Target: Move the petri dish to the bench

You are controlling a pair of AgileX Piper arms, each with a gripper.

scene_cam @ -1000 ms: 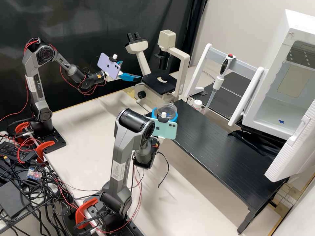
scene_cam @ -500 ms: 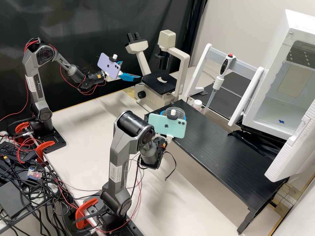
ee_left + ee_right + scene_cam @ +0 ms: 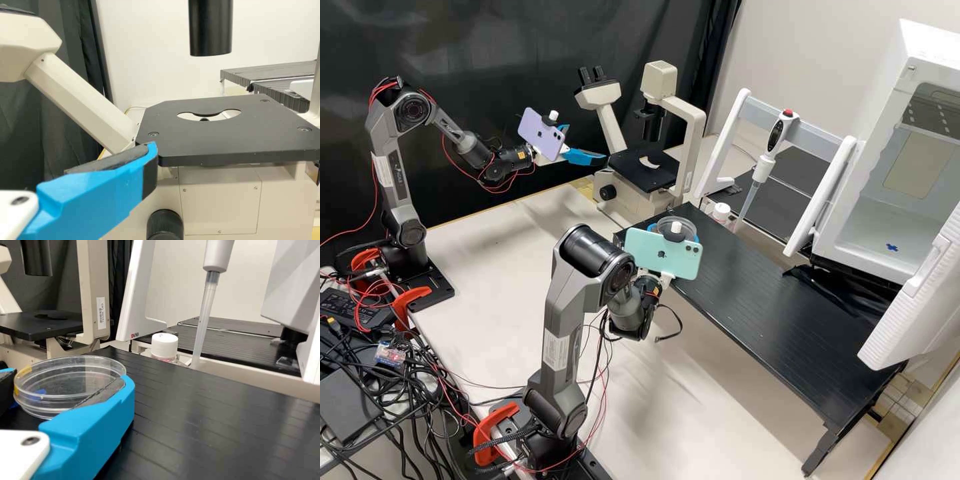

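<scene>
Black bench [image 3: 753, 293] near microscope [image 3: 695, 143], bottle [image 3: 164, 345]; right tool [image 3: 673, 231] pinches petri dish [image 3: 67, 382]; left tool [image 3: 587, 143] spread

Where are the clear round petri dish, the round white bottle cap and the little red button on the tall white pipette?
Clear petri dish [image 3: 69, 371]: right wrist view, on its flat top.
White bottle cap [image 3: 164, 347]: right wrist view, on its side.
Red button [image 3: 788, 113]: high view, on its middle.

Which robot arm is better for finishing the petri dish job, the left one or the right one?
Right, I think. Its end effector is already at the petri dish, by the black bench. The left end effector is over by the microscope.
</scene>
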